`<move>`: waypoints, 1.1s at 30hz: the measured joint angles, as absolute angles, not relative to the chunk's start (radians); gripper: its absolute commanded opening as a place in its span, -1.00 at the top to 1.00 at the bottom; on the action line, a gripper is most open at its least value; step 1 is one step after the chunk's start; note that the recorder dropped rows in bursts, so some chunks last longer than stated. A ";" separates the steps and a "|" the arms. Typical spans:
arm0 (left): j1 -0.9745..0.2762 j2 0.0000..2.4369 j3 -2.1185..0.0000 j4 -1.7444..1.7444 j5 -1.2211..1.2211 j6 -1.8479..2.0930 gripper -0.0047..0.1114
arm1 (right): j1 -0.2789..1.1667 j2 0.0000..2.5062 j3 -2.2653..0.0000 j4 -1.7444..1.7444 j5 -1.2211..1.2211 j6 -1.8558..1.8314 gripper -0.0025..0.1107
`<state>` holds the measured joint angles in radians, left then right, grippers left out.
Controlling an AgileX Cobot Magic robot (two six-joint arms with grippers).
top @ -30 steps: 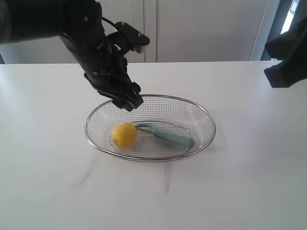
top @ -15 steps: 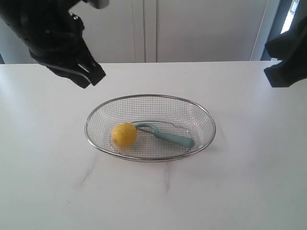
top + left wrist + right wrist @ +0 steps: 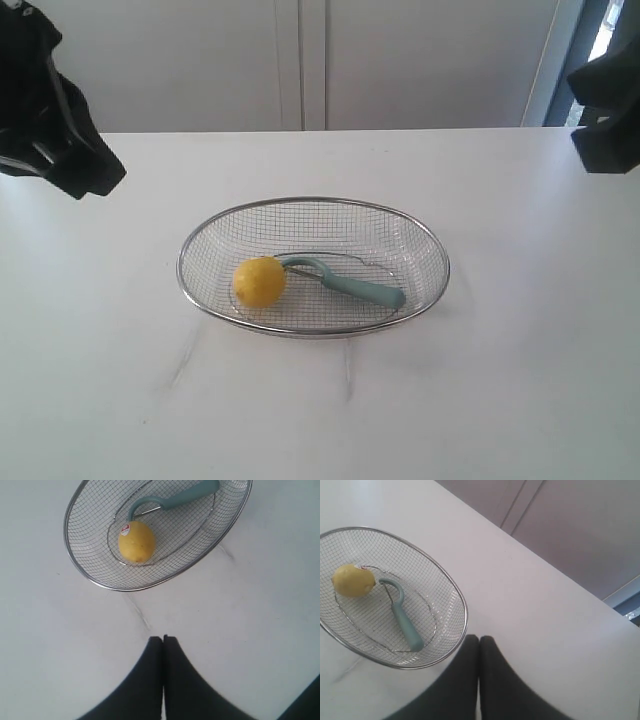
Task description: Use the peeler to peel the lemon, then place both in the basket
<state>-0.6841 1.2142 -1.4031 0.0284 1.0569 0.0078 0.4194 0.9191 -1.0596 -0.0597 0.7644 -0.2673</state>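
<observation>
Showing the work surface with both task items inside the basket [image 3: 440,262], which stands near the middle of the white table [image 3: 320,410]. The lemon [image 3: 259,282] rests on the mesh floor toward the left-arm end. The peeler [image 3: 350,284] lies beside it, its curved blade loop touching or just beside the lemon and its teal handle pointing toward the right-arm end.

The left gripper [image 3: 163,640] hangs above bare table, well apart from the basket rim. Its fingers are pressed together with nothing between them. The right gripper [image 3: 479,639] is likewise pressed together and empty, high over the table well outside the basket's other end.

A small sticker [image 3: 125,529] shows on the lemon, and the visible skin looks whole and yellow. Whether any strip has been pared from the hidden side cannot be told.

Step in hand, as a judgement: the placing part of the task appears satisfied, since lemon and peeler both lie within the rim and neither arm holds anything.

Next move, as a judgement: if the peeling counts as done, the arms need only stay clear of the rim. If it does not, one gripper must spread, descend inside the rim and take the slim handle along its length. The other must steady the round lemon, which would roll readily on the mesh.
</observation>
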 measured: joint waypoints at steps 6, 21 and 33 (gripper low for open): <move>-0.684 1.214 -1.403 0.028 1.055 0.008 0.92 | 0.419 0.857 -1.060 -0.060 0.726 -0.267 0.96; -0.684 1.165 -1.398 0.028 1.051 0.008 0.92 | 0.419 0.822 -1.060 -0.060 0.725 -0.265 0.96; -0.401 0.766 -1.169 0.027 1.006 0.012 0.92 | 0.419 0.822 -1.060 -0.060 0.724 -0.265 0.96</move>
<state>-0.4005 0.7657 -1.1689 0.0265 1.0064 0.0118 0.4194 0.8216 -1.0596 -0.0597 0.7241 -0.2654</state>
